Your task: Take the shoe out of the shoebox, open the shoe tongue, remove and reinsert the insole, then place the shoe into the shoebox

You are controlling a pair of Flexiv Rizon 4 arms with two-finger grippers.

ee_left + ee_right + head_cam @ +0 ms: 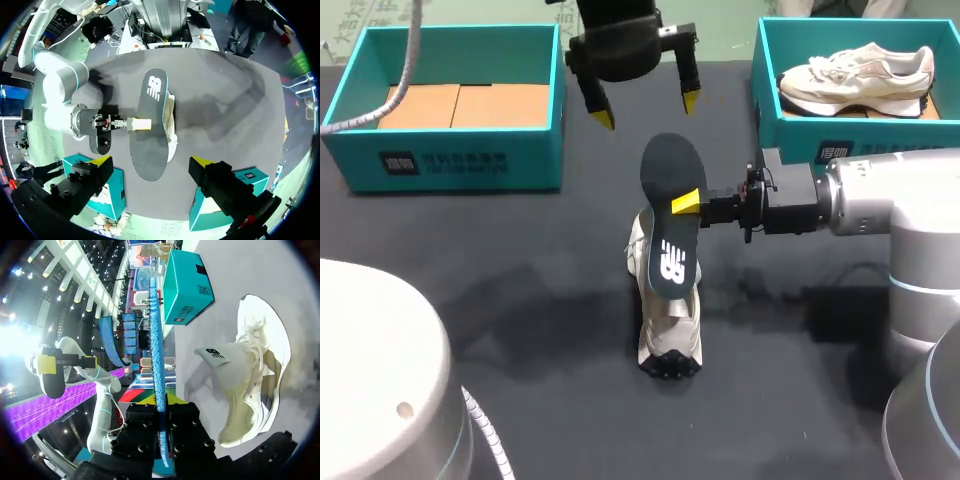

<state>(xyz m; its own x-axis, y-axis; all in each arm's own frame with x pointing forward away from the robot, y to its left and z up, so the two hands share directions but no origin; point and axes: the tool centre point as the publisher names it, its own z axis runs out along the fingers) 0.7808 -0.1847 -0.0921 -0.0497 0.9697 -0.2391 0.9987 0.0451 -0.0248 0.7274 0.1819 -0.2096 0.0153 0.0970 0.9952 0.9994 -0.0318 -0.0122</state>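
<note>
- The shoe is out of its box and sits on the dark table, near the middle and well apart from both boxes.
- In the right wrist view the shoe shows its opening, with the tongue pulled forward and standing up from the laces.
- The insole is out of the shoe and held in the air just above it, dark side facing up.
- Its printed end hangs low over the shoe, and its plain end is tilted up toward the far side of the table.
- The right gripper comes in from the right and pinches the insole at mid-length, with 1 yellow tip lying on the upper face.
- The right wrist view shows the insole edge-on, clamped between that gripper's 2 narrow-set fingers.
- The left gripper hangs above the far end of the insole with its fingers spread wide, holding nothing and touching nothing.
- From the left wrist view the insole lies ahead of the wide left gripper, with the shoe showing beside and beneath it.
- A teal box stands at the far left of the table with only a brown cardboard floor showing inside.
- A 2nd teal box stands at the far right, with another pale shoe lying in it.
</note>
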